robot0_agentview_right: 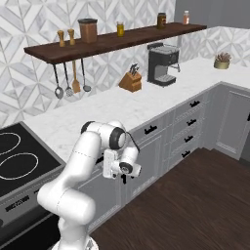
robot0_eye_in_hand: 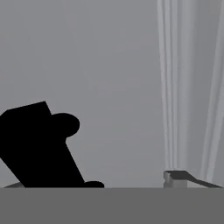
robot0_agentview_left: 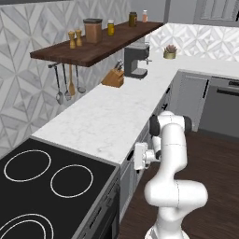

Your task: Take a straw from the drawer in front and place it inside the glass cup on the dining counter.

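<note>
My gripper (robot0_agentview_right: 124, 178) hangs below the front edge of the worktop (robot0_agentview_left: 107, 116), pressed close to the grey front of the drawer (robot0_eye_in_hand: 109, 65). In the hand view one fingertip (robot0_eye_in_hand: 179, 177) rises at the lower right, and a dark tilted shape, which I take for the handle (robot0_eye_in_hand: 39, 144), sits at the lower left. The jaws stand wide apart and have hold of nothing.

The drawer looks shut, so the straw, if it is inside, is hidden. The cup and the dining counter are likewise not to be seen from here.

Risks, as I judge them:

- The handle lies off to one side of my jaws, not centred between them. Closing now could pinch only its end, or miss it, and the pull would then slip off.
- The handle appears tilted against my fingers. A grip at that skew may twist loose as the drawer begins to slide.
- I am very close to the drawer front. Any further push could jam the fingertips against the panel.
- My elbow is folded tightly beside the cabinets in both base views. A straight pull outward may run short of reach and leave the drawer only partly open.
</note>
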